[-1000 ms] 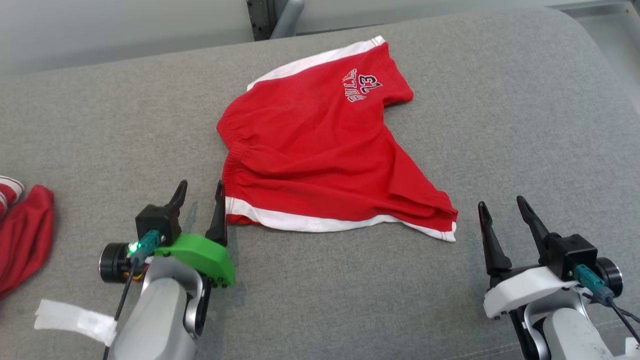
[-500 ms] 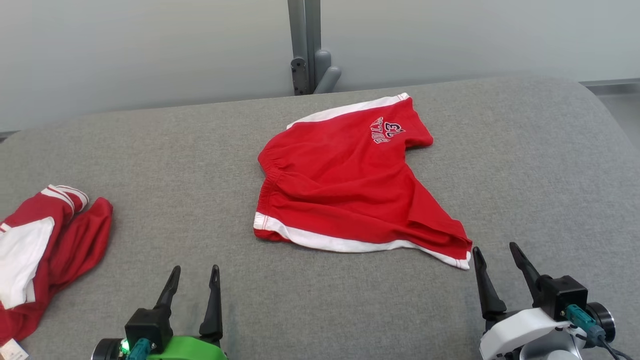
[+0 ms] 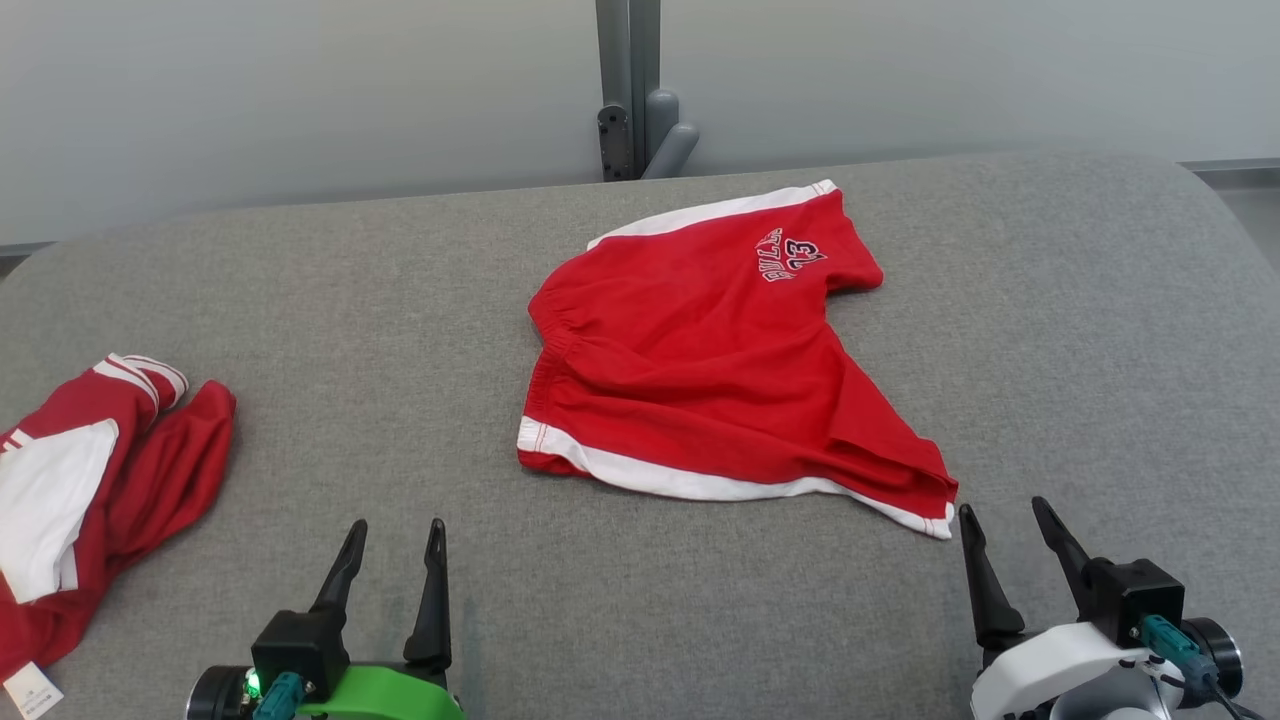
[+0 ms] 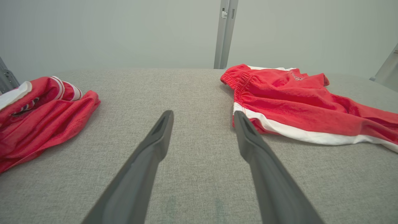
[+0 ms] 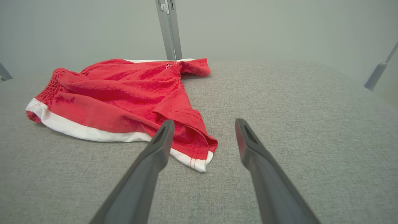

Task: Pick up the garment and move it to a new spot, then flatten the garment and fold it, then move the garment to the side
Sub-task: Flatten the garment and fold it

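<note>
Garment (image 3: 700, 370) beyond left tool (image 3: 398, 523), corner just beside right tool (image 3: 1002, 505).

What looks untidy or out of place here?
The red shorts lie wrinkled and askew on the grey surface, one leg corner drawn out to the near right. A second red and white garment sits crumpled at the left edge.

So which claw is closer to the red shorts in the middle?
Right. The right gripper is just beside the near right corner of the red shorts; the left gripper sits farther back from their near left corner.
</note>
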Controlling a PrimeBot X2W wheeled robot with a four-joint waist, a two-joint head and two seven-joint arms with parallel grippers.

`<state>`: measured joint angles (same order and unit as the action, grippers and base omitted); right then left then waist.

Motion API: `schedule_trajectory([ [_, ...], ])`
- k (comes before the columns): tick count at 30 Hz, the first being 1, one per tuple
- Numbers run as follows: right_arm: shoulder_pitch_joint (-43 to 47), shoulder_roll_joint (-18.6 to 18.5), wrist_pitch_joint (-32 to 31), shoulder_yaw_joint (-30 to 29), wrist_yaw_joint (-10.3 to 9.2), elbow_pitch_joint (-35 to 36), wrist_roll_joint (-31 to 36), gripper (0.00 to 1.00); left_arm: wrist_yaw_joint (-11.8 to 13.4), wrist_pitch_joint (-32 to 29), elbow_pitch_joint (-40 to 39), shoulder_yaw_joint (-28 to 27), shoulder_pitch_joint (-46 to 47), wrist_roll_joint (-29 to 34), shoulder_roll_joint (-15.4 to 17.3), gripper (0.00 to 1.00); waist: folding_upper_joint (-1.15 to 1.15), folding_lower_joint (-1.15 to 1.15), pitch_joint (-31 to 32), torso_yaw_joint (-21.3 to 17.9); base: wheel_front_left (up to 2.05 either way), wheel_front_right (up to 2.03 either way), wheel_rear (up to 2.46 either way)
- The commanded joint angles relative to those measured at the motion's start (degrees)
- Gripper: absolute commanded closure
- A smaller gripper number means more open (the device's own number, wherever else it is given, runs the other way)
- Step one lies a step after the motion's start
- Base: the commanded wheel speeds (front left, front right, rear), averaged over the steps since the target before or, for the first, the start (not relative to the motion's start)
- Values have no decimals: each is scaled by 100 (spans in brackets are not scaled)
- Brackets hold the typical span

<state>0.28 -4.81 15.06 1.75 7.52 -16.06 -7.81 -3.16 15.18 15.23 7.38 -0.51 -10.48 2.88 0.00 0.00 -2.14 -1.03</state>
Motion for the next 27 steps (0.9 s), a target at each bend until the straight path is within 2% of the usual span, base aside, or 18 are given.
schedule_trajectory([
  [1,-49,-31,18,-35,-6,-71,48,0,18,-6,-15,2,123,-18,5,0,0,0,-60,5,0,0,0],
  [10,-592,-75,18,61,-6,-876,-61,0,-146,-6,145,242,629,-116,7,0,0,0,-747,92,0,0,0],
  [16,-779,-81,18,215,-6,-1255,-91,4,-181,-6,221,321,749,-141,7,0,0,0,-879,117,0,0,0],
  [19,-747,-81,18,246,-6,-1287,-137,8,-187,-6,239,323,758,-159,7,0,0,0,-895,119,0,0,0],
  [22,-698,-79,18,257,-6,-1257,-159,21,-200,-6,236,313,760,-158,7,0,0,0,-892,110,0,0,0],
  [26,-775,-122,18,296,-6,-1267,-170,27,-226,-6,232,304,766,-156,7,0,0,0,-909,101,0,0,0],
  [27,-796,-125,18,303,-6,-1275,-172,32,-232,-6,233,311,772,-161,7,0,0,0,-917,105,0,0,0],
])
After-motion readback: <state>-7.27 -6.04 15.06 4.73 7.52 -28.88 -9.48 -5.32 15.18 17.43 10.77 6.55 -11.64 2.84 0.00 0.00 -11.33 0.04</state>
